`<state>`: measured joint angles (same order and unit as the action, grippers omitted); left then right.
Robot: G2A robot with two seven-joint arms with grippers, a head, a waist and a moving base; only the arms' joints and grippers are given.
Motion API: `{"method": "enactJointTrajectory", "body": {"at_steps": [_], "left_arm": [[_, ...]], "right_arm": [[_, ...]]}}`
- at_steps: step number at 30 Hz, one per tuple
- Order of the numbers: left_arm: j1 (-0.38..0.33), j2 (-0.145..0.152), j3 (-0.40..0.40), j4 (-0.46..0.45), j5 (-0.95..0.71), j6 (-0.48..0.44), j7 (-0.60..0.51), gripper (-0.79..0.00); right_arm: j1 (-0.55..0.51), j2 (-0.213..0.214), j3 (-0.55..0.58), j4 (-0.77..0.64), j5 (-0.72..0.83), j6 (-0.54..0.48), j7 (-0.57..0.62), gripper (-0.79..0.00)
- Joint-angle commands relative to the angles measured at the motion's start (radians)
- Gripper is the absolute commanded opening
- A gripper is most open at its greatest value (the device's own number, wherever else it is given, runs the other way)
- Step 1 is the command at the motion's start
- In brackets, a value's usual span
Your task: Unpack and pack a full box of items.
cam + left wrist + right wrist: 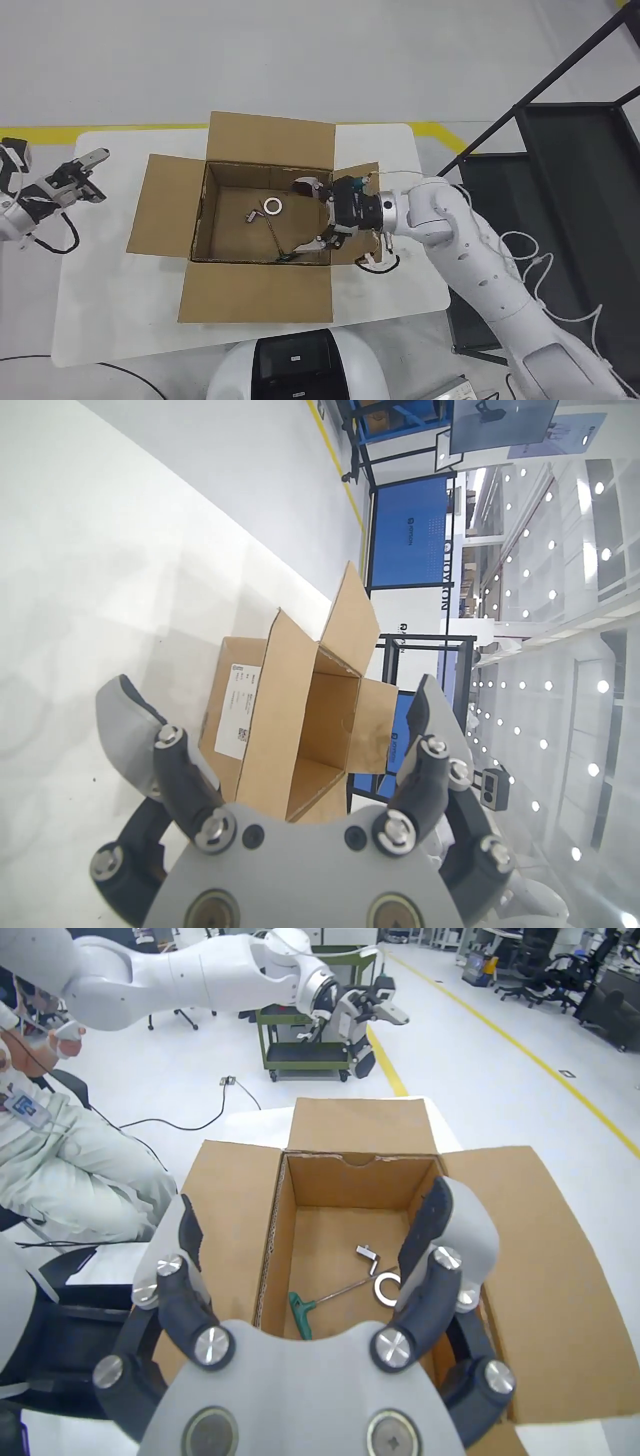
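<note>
An open cardboard box (260, 215) stands mid-table with all its flaps spread out. On its floor lie a metal ring (271, 207), a small metal bracket (250, 214) and a green-handled T hex key (283, 245). The right wrist view shows the ring (385, 1290), the bracket (369, 1255) and the hex key (300, 1308) too. My right gripper (313, 212) hangs open over the box's right end, above its opening (312, 1200), holding nothing. Far off at the table's left edge, my left gripper (97, 175) is open and empty, facing the box (300, 725) across its fingertips (272, 687).
The white table (110, 300) has bare room to the left of and in front of the box. A black metal rack (560, 200) stands just past the table's right edge. The box's front flap (255, 292) lies flat towards me.
</note>
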<state>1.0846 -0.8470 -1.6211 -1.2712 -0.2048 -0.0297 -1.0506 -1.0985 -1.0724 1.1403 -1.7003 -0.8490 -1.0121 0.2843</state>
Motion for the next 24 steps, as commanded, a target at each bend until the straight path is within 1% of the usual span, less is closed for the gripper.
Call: {"method": "enactJointTrajectory", "body": {"at_steps": [1, 4, 7, 9, 11, 13, 24], "left_arm": [[-0.014, -0.001, 0.008, 0.034, -0.045, -0.019, -0.053, 0.0], [-0.043, -0.003, 0.016, 0.106, -0.148, -0.028, -0.169, 0.0], [-0.076, -0.001, 0.028, 0.153, -0.193, -0.008, -0.283, 0.0], [-0.099, 0.003, 0.039, 0.173, -0.19, 0.022, -0.353, 0.0], [-0.124, 0.007, 0.057, 0.184, -0.179, 0.059, -0.422, 0.0], [-0.143, 0.012, 0.065, 0.186, -0.126, 0.055, -0.416, 0.0], [-0.143, 0.012, 0.065, 0.186, -0.126, 0.055, -0.416, 0.0]], "right_arm": [[-0.058, 0.017, 0.074, -0.026, 0.051, 0.009, 0.025, 0.0], [-0.152, 0.041, 0.18, -0.04, 0.164, 0.002, 0.029, 0.0], [-0.226, 0.059, 0.274, -0.053, 0.221, 0.067, 0.072, 0.0], [-0.263, 0.065, 0.303, -0.072, 0.263, 0.087, 0.078, 0.0], [-0.263, 0.065, 0.303, -0.072, 0.263, 0.087, 0.078, 0.0], [-0.263, 0.065, 0.303, -0.072, 0.263, 0.087, 0.078, 0.0], [-0.263, 0.065, 0.303, -0.072, 0.263, 0.087, 0.078, 0.0]]}}
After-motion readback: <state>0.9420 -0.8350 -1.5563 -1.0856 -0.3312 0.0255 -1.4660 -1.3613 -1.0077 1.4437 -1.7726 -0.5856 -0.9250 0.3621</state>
